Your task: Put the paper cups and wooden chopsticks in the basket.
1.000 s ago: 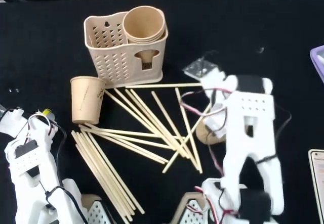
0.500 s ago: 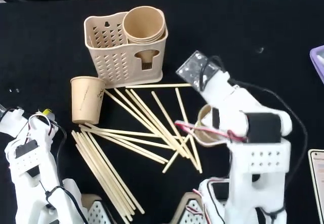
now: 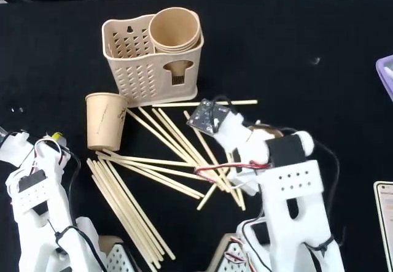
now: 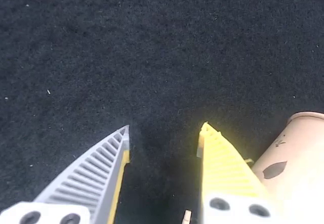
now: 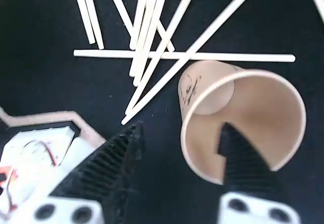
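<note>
A beige perforated basket (image 3: 142, 69) stands at the back with stacked paper cups (image 3: 175, 29) in one compartment. Another paper cup (image 3: 105, 121) lies on the black table to its front left. Several wooden chopsticks (image 3: 178, 152) lie scattered in the middle. My right gripper (image 5: 179, 130) is open over a third paper cup (image 5: 263, 97) lying on its side. One finger (image 5: 238, 153) is inside the cup's mouth, the other outside its wall. My left gripper (image 4: 164, 130) is open above bare table, with the lying paper cup (image 4: 298, 153) beside it.
The right arm (image 3: 288, 180) covers the chopsticks' right end and most of its cup. The left arm (image 3: 34, 192) stands at the front left. A purple object (image 3: 385, 69) and a card (image 3: 384, 204) sit at the right edge.
The right arm swung left and toward the front, bringing its wrist down over the cup on the right. The chopstick lying in front of the basket now shows its right end. The left arm kept still.
</note>
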{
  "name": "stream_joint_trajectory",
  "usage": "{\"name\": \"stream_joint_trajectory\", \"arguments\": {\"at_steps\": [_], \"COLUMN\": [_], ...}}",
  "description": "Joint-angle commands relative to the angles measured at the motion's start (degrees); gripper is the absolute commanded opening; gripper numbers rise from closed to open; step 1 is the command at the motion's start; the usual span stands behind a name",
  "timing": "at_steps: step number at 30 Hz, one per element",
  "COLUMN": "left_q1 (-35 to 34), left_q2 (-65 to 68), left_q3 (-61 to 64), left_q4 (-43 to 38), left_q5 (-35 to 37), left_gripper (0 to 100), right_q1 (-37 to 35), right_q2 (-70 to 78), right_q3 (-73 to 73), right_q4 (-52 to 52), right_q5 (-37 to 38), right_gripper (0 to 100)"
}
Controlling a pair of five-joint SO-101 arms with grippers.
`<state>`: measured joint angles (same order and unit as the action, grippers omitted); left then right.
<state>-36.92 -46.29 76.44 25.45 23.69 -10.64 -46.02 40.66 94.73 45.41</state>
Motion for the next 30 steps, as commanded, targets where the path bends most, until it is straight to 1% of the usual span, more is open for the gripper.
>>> {"name": "stream_joint_trajectory", "arguments": {"at_steps": [1,5,9,11,13,15,18,22,23,25,27,30], "left_q1": [0.0,0.0,0.0,0.0,0.0,0.0,0.0,0.0,0.0,0.0,0.1,0.1], "left_q2": [-1.2,-1.2,-1.2,-1.2,-1.2,-1.2,-1.2,-1.2,-1.2,-1.2,-1.2,-1.2], "left_q3": [-1.6,-1.6,-1.6,-1.6,-1.6,-1.6,-1.6,-1.6,-1.6,-1.6,-1.6,-1.6], "left_q4": [-0.7,-0.7,-0.7,-0.7,-0.7,-0.6,-0.6,-0.8,-0.8,-0.8,-0.8,-0.8], "left_q5": [0.3,0.3,0.3,0.3,0.3,0.3,0.3,0.3,0.3,0.3,0.3,0.3], "left_gripper": [22,22,22,22,22,22,22,22,22,22,22,22], "right_q1": [-0.9,-1.1,-0.9,-0.8,-0.7,-0.6,0.9,2.3,2.3,2.1,1.8,-1.1], "right_q2": [0.2,0.2,0.2,0.0,-0.2,-0.3,-0.3,-0.3,-0.3,0.1,0.4,1.8], "right_q3": [2.0,4.5,8.3,10.1,10.0,6.9,-2.9,-23.3,-29.1,-40.0,-47.9,-53.8], "right_q4": [-4.7,-7.2,-10.5,-11.3,-11.2,-9.9,-4.7,4.5,5.5,5.5,2.7,-3.9], "right_q5": [-0.1,0.0,0.0,0.0,-0.1,-0.5,-0.5,-0.8,-2.0,-5.8,-8.8,-10.5], "right_gripper": [24.0,17.3,0.7,2.8,0.8,1.1,1.0,1.0,1.0,1.0,1.0,1.0]}}
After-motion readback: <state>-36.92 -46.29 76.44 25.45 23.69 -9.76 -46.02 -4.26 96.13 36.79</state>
